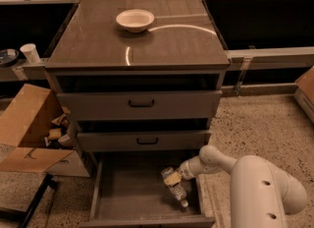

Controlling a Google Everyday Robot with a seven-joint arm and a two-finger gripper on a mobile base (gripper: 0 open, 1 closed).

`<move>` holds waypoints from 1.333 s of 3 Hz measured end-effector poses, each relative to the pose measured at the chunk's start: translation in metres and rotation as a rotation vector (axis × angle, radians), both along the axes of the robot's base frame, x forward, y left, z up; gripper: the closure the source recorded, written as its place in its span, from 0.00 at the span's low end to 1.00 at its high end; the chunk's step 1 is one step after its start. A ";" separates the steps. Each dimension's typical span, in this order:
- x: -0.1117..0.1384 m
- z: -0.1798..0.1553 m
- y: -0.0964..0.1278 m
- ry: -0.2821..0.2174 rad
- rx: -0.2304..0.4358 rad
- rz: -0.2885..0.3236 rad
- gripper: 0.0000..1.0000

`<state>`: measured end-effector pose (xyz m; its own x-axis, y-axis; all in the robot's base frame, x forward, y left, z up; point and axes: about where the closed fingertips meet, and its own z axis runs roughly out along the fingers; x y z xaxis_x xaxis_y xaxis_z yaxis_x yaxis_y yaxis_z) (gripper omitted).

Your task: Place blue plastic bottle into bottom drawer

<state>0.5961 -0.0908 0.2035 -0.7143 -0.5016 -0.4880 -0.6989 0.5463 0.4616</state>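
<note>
The blue plastic bottle [176, 188] is inside the open bottom drawer [127, 192], on its right side. It is tilted, with its white cap pointing down toward the drawer's front. My gripper [172, 177] reaches in from the right over the drawer's right wall and is opening at the bottle's upper end. The white arm [255, 183] fills the lower right of the view. The bottle's cap is close to the grey drawer floor; I cannot tell if it touches.
Two shallower drawers with black handles [141, 103] sit above, slightly pulled out. A cream bowl [135, 19] stands on the cabinet top. An open cardboard box [29, 133] lies on the floor at the left. A white cup [31, 52] stands on a ledge at the far left.
</note>
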 end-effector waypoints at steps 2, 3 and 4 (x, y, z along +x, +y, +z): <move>0.020 -0.023 -0.006 0.020 0.038 -0.033 0.04; 0.027 -0.016 -0.026 -0.013 0.077 -0.060 0.00; 0.026 0.006 -0.050 -0.067 0.121 -0.081 0.00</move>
